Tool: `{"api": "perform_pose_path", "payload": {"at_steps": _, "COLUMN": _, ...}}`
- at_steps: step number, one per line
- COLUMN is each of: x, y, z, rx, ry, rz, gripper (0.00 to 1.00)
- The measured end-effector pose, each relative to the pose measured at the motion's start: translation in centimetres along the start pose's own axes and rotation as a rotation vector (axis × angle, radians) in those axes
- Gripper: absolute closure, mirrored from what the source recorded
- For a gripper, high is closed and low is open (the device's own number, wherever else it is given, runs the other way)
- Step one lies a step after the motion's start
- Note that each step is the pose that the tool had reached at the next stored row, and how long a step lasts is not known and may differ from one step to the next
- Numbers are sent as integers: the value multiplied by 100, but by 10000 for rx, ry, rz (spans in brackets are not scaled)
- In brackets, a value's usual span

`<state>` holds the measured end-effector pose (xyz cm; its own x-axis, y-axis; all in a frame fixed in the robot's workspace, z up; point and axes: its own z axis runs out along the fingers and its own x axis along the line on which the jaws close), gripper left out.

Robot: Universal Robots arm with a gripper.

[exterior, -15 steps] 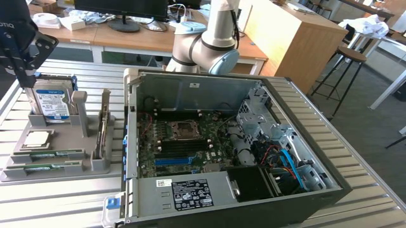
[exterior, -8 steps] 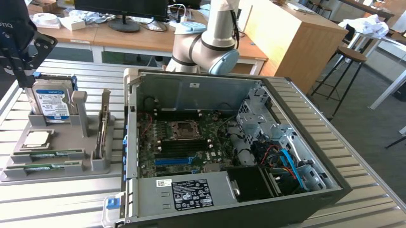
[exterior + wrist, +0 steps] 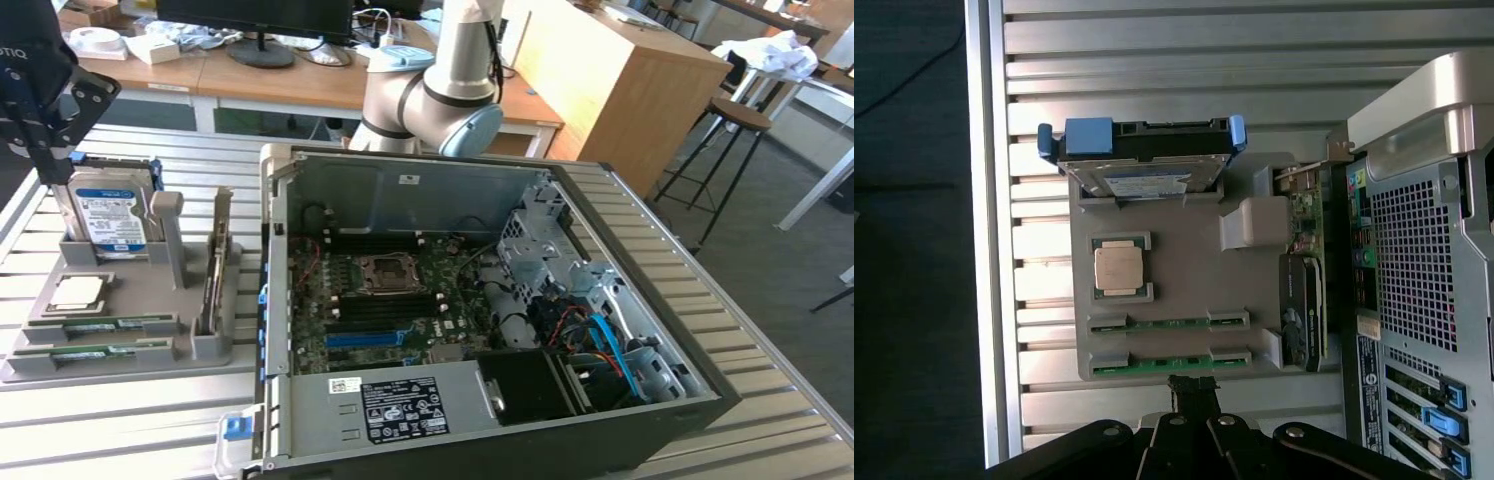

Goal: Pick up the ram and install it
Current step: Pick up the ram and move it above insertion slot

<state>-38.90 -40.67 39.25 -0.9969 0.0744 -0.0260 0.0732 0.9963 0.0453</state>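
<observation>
You see the gripper (image 3: 56, 165) hanging at the exterior view's left, near an upright hard drive (image 3: 110, 215). The grey holder (image 3: 198, 345) also carries a processor (image 3: 78, 292) and two ram sticks (image 3: 114, 323). An open computer case (image 3: 400, 190) stands just beside it.

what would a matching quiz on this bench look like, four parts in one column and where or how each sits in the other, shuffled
1. hard drive
2. processor
3. ram sticks
4. computer case

a. open, insides showing
b. flat in a square pocket of the grey holder
c. lying in long slots at the holder's edge
d. standing on edge in the holder

Pairs: 1-d, 2-b, 3-c, 4-a
</observation>
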Motion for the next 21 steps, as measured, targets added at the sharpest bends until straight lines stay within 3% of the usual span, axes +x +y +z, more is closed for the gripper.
{"api": "perform_pose_path", "payload": {"at_steps": 8, "x": 1, "y": 0, "z": 0, "rx": -12, "ry": 23, "rz": -487, "gripper": 90}}
{"api": "perform_pose_path", "payload": {"at_steps": 21, "x": 1, "y": 0, "z": 8, "rx": -67, "ry": 117, "rz": -2593, "gripper": 90}}
